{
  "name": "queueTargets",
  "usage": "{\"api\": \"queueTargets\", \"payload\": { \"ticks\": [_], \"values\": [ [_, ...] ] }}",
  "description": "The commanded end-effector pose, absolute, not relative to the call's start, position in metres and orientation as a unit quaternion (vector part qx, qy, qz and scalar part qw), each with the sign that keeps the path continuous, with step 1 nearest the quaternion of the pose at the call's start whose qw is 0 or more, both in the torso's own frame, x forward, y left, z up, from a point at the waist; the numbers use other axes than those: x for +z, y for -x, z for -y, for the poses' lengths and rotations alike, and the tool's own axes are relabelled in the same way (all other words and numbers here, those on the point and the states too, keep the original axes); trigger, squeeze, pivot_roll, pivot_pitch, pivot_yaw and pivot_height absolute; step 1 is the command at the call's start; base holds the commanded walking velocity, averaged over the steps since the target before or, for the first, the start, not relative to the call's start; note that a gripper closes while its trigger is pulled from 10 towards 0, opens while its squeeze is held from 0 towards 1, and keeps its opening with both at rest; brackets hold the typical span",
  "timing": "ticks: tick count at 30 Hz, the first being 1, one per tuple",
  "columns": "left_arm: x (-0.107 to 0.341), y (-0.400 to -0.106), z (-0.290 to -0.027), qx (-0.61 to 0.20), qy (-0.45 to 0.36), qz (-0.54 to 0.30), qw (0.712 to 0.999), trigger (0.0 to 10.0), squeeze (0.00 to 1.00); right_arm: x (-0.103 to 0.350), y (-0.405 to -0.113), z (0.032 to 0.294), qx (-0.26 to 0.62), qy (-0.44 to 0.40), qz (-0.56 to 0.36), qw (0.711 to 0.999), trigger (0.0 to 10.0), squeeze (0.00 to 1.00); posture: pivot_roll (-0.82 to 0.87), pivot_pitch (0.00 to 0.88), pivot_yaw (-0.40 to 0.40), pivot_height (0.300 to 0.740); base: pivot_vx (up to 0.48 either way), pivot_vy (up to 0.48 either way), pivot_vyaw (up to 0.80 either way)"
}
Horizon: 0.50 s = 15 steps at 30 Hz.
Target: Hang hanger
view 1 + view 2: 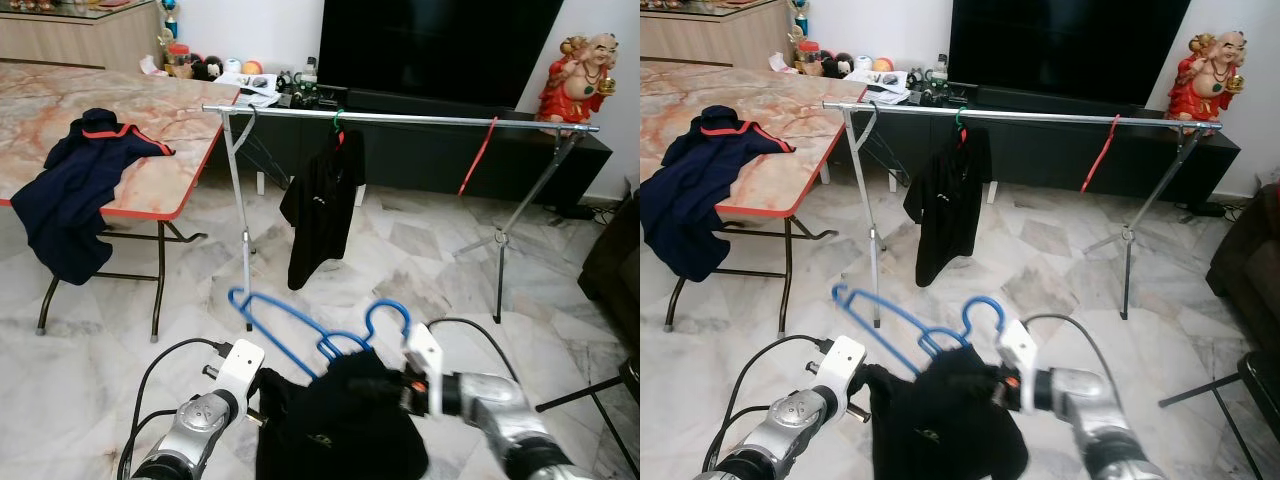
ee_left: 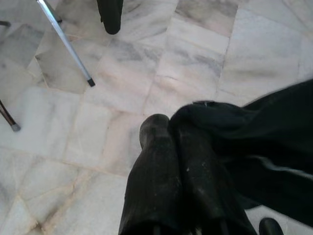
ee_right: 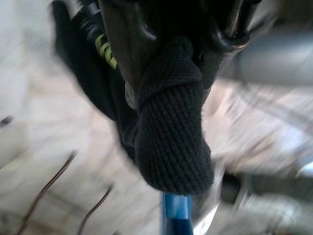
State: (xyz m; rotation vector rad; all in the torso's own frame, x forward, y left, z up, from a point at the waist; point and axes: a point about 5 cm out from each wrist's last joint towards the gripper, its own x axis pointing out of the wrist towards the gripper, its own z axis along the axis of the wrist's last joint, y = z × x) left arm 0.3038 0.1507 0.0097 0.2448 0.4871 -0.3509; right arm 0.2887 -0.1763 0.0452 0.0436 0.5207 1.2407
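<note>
Nearest you, the left claw (image 1: pixel 262 392) pinches the left edge of the black knit garment (image 1: pixel 340 420), fingers (image 2: pixel 168 176) pressed together on the cloth. The right claw (image 1: pixel 402 385) grips the garment's right side where the blue plastic hanger (image 1: pixel 300 325) passes through; its fingers are closed on the bunched fabric. The hanger's long axis runs left-far to right-near, hook (image 1: pixel 388 315) by the right claw. The silver metal clothes rail (image 1: pixel 420 119) lies well beyond and above, so expect to lift and reach forward.
</note>
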Motion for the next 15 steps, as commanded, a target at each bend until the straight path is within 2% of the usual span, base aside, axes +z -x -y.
{"api": "queueTargets", "payload": {
  "ticks": [1,7,9,13,15],
  "values": [
    [0.007,-0.302,-0.15,-0.179,-0.128,-0.25,0.943,0.0,0.0,0.05,-0.288,0.194,0.572,0.002,-0.252,0.78,0.0,0.0,0.14,0.0,-0.084,0.74,0.0,0.0,0.0],
    [0.006,-0.302,-0.152,-0.179,-0.129,-0.253,0.942,0.0,0.0,0.052,-0.277,0.226,0.569,0.021,-0.3,0.765,0.0,0.0,0.13,0.0,-0.078,0.74,0.0,0.0,0.0],
    [0.006,-0.302,-0.152,-0.178,-0.129,-0.255,0.942,0.0,0.0,0.05,-0.277,0.236,0.542,0.052,-0.316,0.777,0.0,0.0,0.13,0.0,-0.078,0.74,0.0,0.0,0.0],
    [0.006,-0.301,-0.153,-0.177,-0.128,-0.257,0.942,0.0,0.0,0.051,-0.276,0.238,0.543,0.041,-0.309,0.78,0.0,0.0,0.14,0.0,-0.075,0.74,0.0,0.0,0.0],
    [0.006,-0.301,-0.154,-0.177,-0.128,-0.257,0.941,0.0,0.0,0.052,-0.275,0.237,0.554,0.033,-0.307,0.773,0.0,0.0,0.13,0.0,-0.073,0.74,0.0,0.0,0.0]
  ]
}}
